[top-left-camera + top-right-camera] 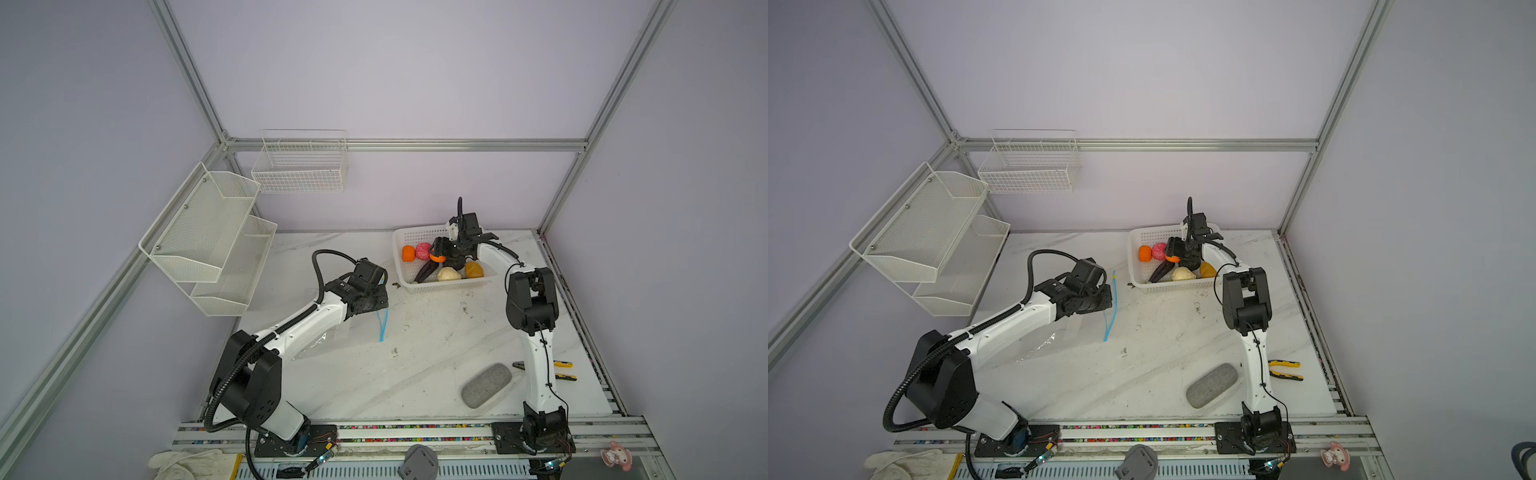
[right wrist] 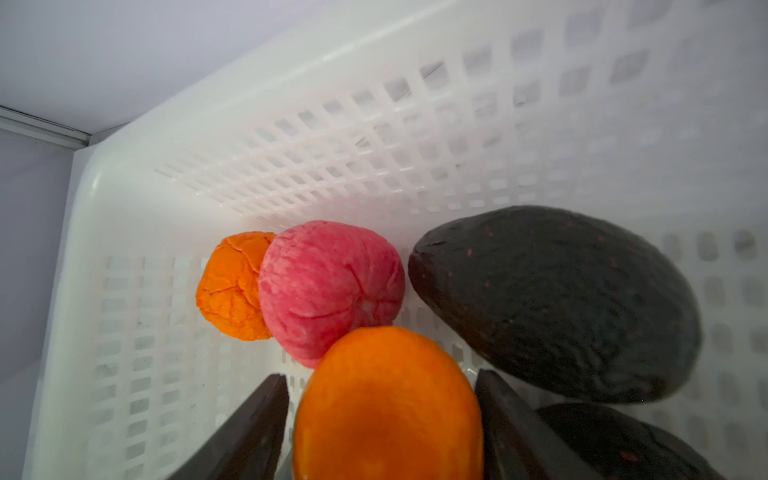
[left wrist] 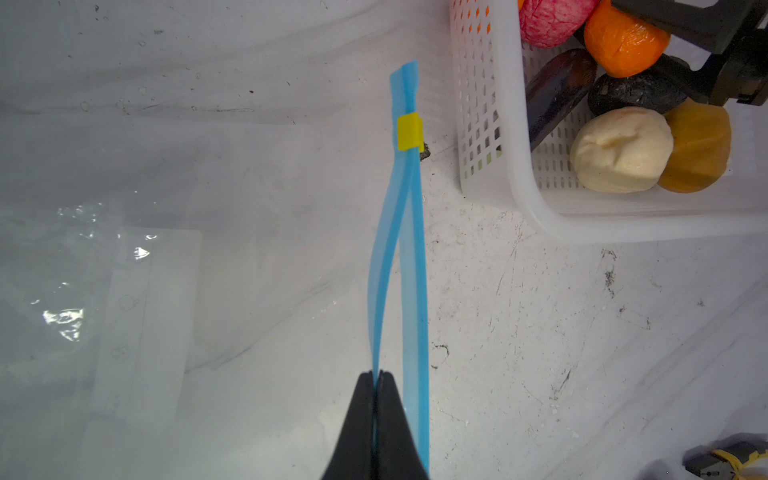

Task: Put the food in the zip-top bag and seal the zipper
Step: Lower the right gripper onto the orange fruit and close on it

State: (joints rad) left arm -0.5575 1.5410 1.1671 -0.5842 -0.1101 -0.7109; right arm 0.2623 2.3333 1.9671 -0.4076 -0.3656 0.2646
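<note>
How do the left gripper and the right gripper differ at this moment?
The left gripper is shut; the right gripper stands wide. The left gripper pinches one blue lip of the zipper; the right gripper has an orange fruit between its fingers, firm grip unclear. The left gripper is over the table at the zip-top bag mouth; the right gripper is inside the white basket. Both have black fingers.

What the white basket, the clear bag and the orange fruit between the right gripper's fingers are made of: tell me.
Basket: rigid-looking white moulded plastic, satin; square perforations, rounded rim.
Zip-top bag: thin clear plastic film, glossy; glints, creases, table showing through.
Orange fruit: probably foam or soft rubber, matte; smooth skin.
</note>
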